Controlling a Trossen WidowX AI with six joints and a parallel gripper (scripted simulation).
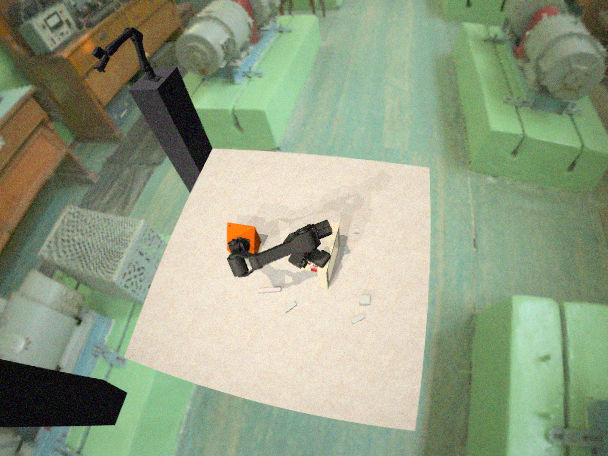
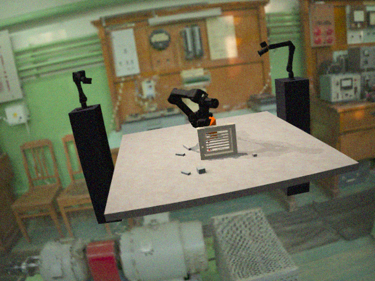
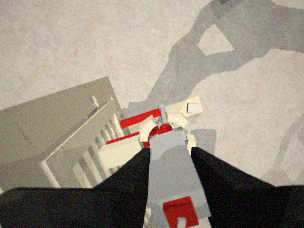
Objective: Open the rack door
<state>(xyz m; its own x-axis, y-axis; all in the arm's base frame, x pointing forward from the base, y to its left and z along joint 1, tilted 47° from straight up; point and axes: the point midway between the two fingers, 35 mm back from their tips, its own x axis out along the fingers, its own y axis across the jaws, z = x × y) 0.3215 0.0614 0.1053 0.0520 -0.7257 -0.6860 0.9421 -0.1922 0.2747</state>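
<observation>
The rack's cream-grey frame (image 1: pixel 323 278) (image 2: pixel 234 140) (image 3: pixel 55 120) stands upright on the table, with slats showing through its opening. My gripper (image 1: pixel 310 260) (image 3: pixel 170 153) is shut on the door's handle (image 3: pixel 176 165), a grey upright bar with a red patch, on the arm's side of the frame. Red strips (image 3: pixel 140 118) and cream parts lie around the handle's far end in the wrist view. The frame runs off to the left of the handle there. The fingers hide part of the door, so its exact angle cannot be told. The frame hides the fingertips in the exterior view.
The table (image 1: pixel 240 330) (image 2: pixel 148 191) also bears an orange block (image 1: pixel 241 232) at the arm's base. A grey block (image 1: pixel 365 300) (image 2: pixel 200 170) and a flat piece (image 1: pixel 358 318) (image 2: pixel 185 173) lie beyond the frame; other small pieces lie nearby. Two dark pedestals with arms stand outside the table.
</observation>
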